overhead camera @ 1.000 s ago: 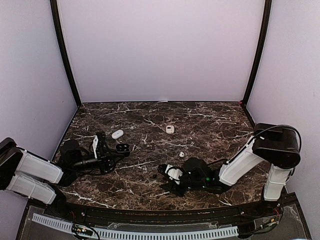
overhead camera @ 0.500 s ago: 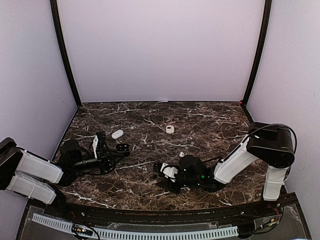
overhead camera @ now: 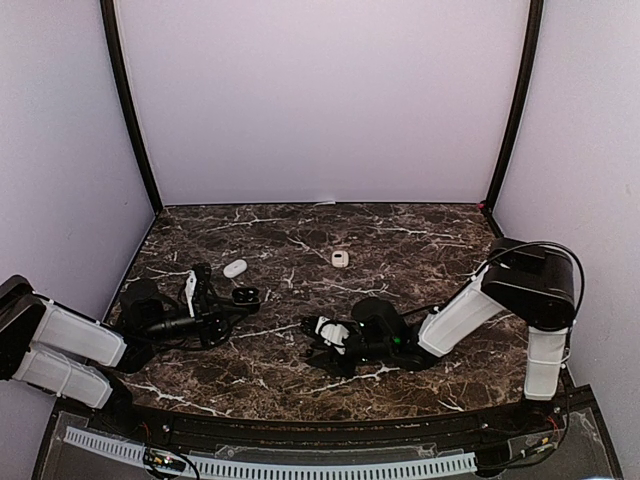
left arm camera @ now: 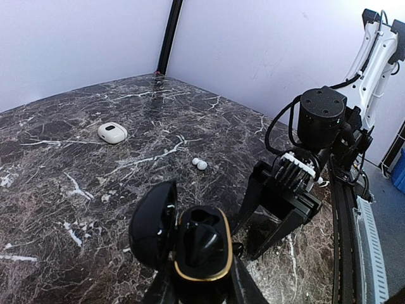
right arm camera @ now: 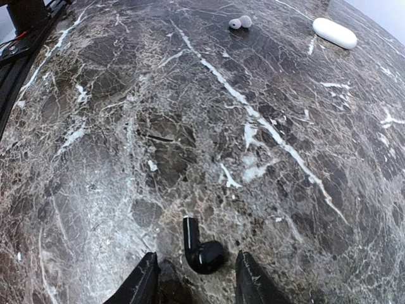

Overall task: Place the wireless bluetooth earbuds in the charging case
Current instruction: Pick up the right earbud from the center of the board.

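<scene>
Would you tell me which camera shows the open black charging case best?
The left wrist view: the open black charging case sits large in the foreground, lid up. The top external view shows the case only as a small dark shape; the right wrist view misses it.

Your white-and-black left arm lies low, reaching rightward, and its black two-finger left gripper is clamped on a black open charging case. Your white-and-black right arm folds down and stretches leftward. Its black two-finger right gripper sits low with jaws apart.
</scene>
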You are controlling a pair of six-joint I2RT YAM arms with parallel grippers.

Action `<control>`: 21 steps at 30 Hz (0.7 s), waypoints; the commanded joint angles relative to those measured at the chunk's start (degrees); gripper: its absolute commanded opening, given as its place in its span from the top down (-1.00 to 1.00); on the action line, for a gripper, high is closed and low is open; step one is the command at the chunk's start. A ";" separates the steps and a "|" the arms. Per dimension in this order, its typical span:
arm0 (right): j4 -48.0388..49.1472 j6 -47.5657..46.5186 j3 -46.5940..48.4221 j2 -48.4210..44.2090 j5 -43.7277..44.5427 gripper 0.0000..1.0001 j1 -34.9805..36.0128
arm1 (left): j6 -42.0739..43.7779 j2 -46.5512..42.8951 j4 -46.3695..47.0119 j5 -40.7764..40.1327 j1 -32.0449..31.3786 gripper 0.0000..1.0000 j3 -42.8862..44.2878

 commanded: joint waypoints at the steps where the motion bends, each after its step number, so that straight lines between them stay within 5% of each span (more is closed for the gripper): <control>1: -1.58 -1.20 1.53 1.75 -2.46 0.22 -0.36 | 0.84 -0.19 0.76 0.49 -0.35 0.88 1.17; 9: -1.83 -1.52 1.53 1.70 -2.82 0.38 -0.36 | 0.86 -0.01 0.58 0.57 -0.31 0.88 1.30; 21: -3.74 -1.90 3.70 3.02 -1.91 0.25 -0.36 | 1.01 -0.02 0.49 0.79 -0.47 0.88 1.26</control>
